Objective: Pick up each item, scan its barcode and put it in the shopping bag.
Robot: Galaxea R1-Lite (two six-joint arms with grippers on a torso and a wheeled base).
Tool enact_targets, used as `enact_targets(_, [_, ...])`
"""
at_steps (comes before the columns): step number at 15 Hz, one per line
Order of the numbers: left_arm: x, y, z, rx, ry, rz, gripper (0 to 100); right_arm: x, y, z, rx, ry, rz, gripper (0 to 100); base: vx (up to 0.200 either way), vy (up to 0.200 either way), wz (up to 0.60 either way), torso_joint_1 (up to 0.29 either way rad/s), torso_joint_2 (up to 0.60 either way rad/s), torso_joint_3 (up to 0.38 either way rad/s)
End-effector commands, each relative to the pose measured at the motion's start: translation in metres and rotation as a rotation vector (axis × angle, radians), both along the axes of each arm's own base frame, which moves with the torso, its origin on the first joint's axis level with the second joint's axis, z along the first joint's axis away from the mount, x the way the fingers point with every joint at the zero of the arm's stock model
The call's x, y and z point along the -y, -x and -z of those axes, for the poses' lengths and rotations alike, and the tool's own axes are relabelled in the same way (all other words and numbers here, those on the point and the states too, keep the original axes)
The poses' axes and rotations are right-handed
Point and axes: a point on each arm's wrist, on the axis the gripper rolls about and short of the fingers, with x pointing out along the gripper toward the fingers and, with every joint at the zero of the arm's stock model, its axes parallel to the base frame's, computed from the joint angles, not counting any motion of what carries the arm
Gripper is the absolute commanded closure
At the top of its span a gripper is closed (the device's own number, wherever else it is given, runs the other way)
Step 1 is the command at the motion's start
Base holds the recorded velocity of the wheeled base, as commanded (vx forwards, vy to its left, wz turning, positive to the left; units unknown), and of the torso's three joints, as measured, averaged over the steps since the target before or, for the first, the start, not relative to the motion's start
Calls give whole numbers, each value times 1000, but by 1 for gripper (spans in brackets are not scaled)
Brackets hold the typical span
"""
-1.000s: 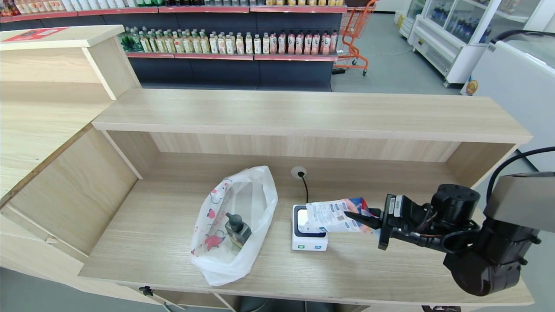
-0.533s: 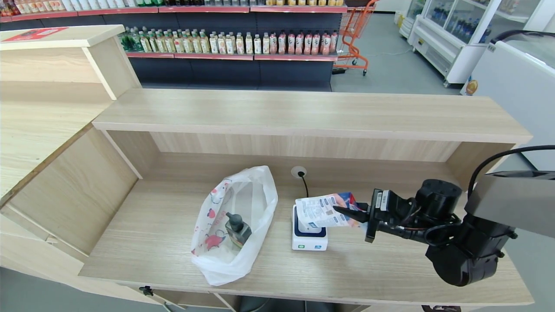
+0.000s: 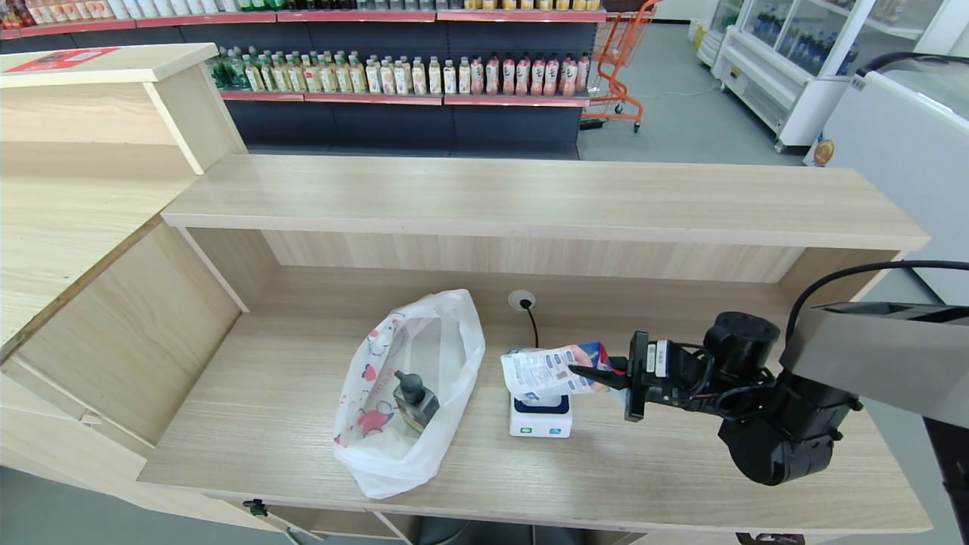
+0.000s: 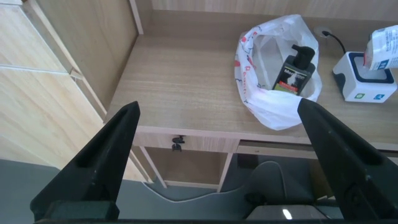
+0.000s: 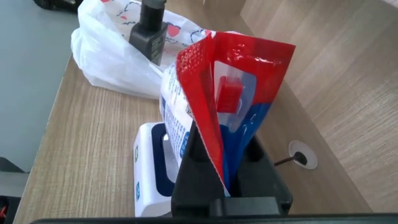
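1. Steadily, the right gripper (image 3: pixel 596 374), clamped on the pouch (image 3: pixel 541 371), has carried it leftward. The pouch now hangs just above the scanner (image 3: pixel 539 420), its printed end nearing the shopping bag (image 3: pixel 447 341). Scanning looks underway or finished, so bagging should follow.
2. Count: one pouch, one scanner, and one bag holding one pump bottle (image 3: pixel 415 400). The left gripper (image 4: pixel 217 112) hangs spread wide and empty near the counter (image 3: pixel 265 409) edge.

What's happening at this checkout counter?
A robot is working as cashier. Its right tool holds a red and blue pouch over the small white scanner on the wooden counter. Beside the scanner lies an open plastic shopping bag with a dark pump bottle already inside. The pouch is not yet bagged.
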Motion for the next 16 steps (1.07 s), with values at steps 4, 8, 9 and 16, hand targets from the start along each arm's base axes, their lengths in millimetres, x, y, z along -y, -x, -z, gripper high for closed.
enact_targets(4, [0, 0, 0, -1, 0, 0, 0, 0, -5, 7, 30, 9, -38, 100, 0, 0, 0, 0, 0, 0])
enact_targets(8, [0, 0, 0, -1, 0, 0, 0, 1, -5, 12, 47, 22, -44, 100, 0, 0, 0, 0, 0, 0])
enact_targets(9, [0, 0, 0, -1, 0, 0, 0, 1, -5, 11, 50, 22, -43, 100, 0, 0, 0, 0, 0, 0])
enact_targets(16, [0, 0, 0, -1, 0, 0, 0, 2, -7, 10, 62, 20, -36, 100, 0, 0, 0, 0, 0, 0])
